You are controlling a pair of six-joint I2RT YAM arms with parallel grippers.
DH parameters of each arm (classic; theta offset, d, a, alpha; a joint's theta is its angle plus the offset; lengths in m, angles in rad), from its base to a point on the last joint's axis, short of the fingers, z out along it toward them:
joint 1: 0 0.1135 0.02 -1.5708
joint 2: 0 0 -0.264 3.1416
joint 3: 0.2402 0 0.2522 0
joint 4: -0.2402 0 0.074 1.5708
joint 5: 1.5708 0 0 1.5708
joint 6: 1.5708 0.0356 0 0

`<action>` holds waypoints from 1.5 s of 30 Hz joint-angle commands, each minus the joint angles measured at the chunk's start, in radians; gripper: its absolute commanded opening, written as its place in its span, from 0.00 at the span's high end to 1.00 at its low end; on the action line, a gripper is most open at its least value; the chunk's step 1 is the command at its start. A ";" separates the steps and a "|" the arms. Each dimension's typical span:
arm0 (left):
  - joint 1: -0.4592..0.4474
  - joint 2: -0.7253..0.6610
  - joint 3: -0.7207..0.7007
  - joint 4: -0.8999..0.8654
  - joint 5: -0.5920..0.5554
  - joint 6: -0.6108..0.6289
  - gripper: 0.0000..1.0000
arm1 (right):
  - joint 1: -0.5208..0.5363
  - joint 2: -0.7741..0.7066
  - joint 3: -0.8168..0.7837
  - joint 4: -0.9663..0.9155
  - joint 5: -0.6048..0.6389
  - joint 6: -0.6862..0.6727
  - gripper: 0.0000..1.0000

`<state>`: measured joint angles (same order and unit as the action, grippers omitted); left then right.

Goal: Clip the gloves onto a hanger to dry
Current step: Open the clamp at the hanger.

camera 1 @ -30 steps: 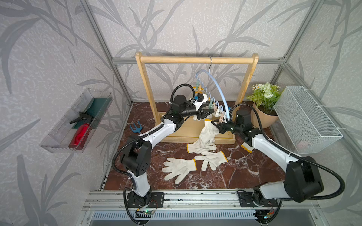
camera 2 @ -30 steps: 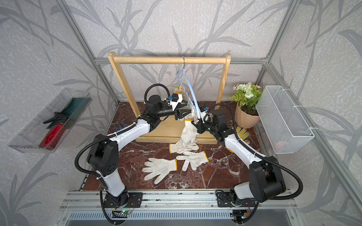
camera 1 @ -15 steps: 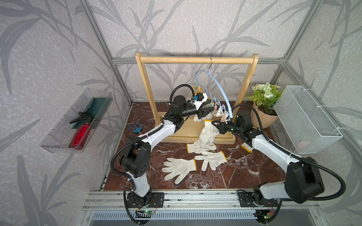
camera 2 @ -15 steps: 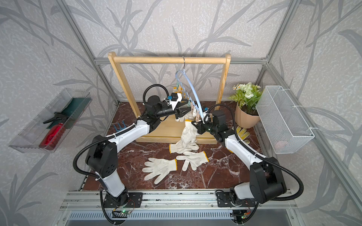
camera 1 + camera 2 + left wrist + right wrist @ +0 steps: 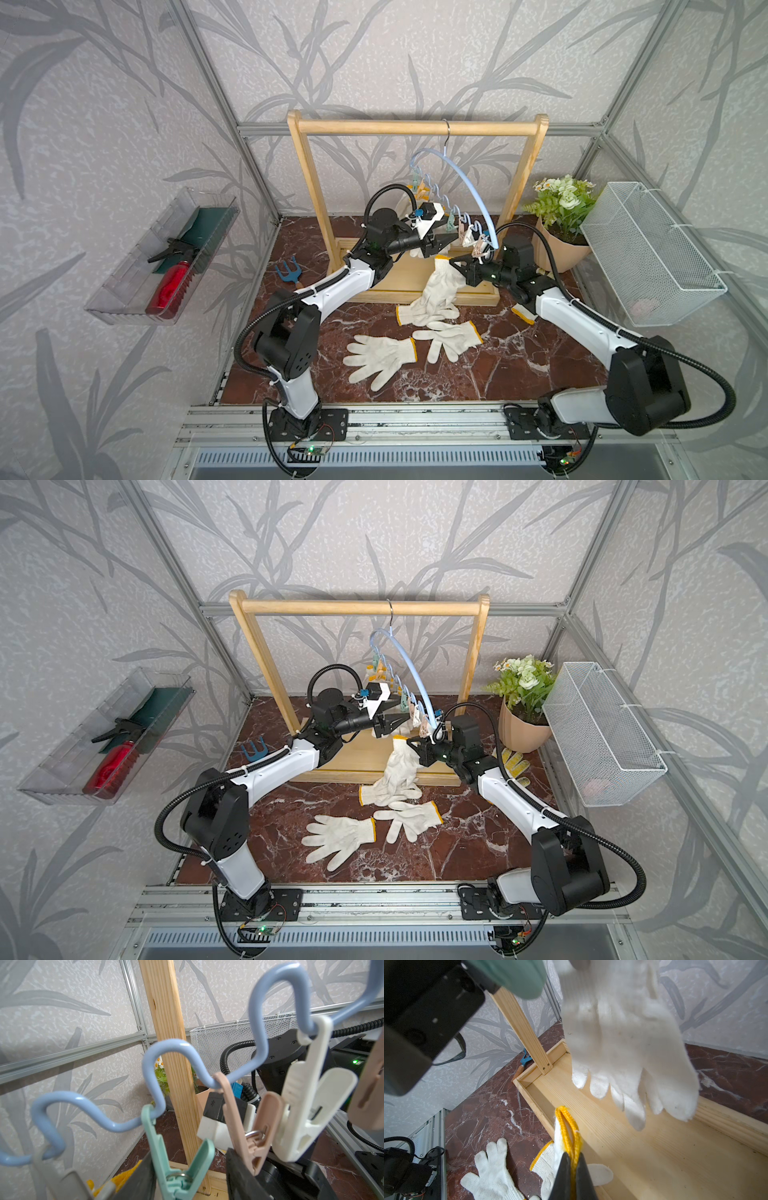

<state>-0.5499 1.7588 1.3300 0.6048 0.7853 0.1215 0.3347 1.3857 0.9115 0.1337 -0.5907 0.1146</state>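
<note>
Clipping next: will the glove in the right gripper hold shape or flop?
Probably flops: the glove hangs limp from the right gripper. Likely light: thin knit. Its cuff may fold; it bows open loosely.

Both top views look down from high out front, sharing the whole tabletop (image 5: 519,374). Wrist cameras ride close: one right behind the left end effector (image 5: 189,1157) facing the hanger (image 5: 166,1048), one behind the right end effector (image 5: 573,1155) facing downward.

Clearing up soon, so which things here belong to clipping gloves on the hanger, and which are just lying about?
Job: white gloves, blue hanger, clips, wooden rack.
Lying about: hand rake, flower pot, wire basket, tool tray, yellow patterned glove.
</note>
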 commanded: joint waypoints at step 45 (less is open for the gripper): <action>-0.068 -0.063 -0.028 0.052 -0.238 0.075 0.52 | 0.004 -0.044 -0.031 0.034 0.000 -0.016 1.00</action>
<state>-0.6086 1.7237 1.2984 0.6220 0.5938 0.1699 0.3347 1.3735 0.8829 0.1524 -0.5846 0.1104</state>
